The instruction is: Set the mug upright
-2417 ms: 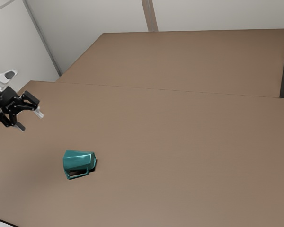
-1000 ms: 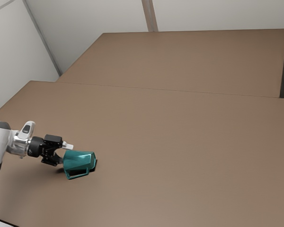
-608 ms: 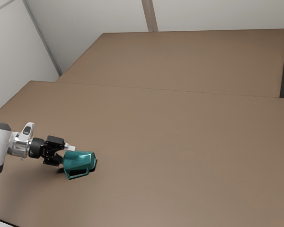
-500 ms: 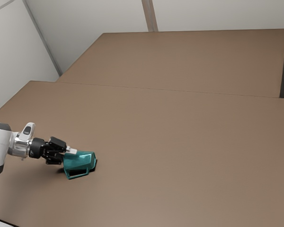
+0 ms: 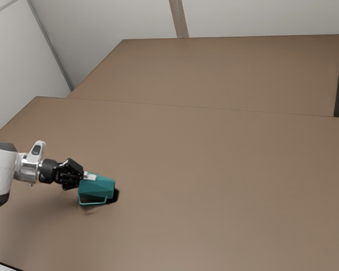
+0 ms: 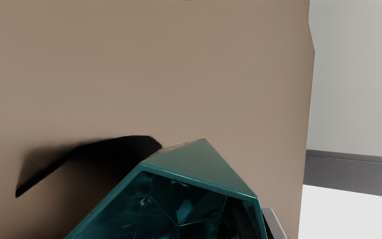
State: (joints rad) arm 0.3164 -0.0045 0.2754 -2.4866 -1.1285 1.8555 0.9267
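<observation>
Mug (image 5: 99, 188) is on its side, not upright, prob. just clear of the table (image 5: 214, 186) under it, judging by the shadow (image 6: 121, 152) next to it; can't confirm the gap. Its handle (image 5: 93, 204) runs along its flank, its mouth faces the gripper (image 5: 87, 178), its base points to the exterior view's right. Gripper is closed w/ the mug's wall pinched at the mouth: inner finger (image 6: 240, 220) inside the mug, outer finger (image 6: 273, 223) against its outside. Main risk: slip. That's a one-sided hold at the rim, w/ most of the mug's wt. hanging beyond it, so the mug could pivot or droop b/w the pads as the wrist turns it base-down. Next risk: scrape. If the turn starts w/o enough ht., base edge or handle could catch the table below the mug & twist it loose. Last: tip-over. Let go w/ the base tilted or still above the table, & the mug could drop, rock onto the handle side & roll; a finger dragging on its inner wall during the exit could do the same.
</observation>
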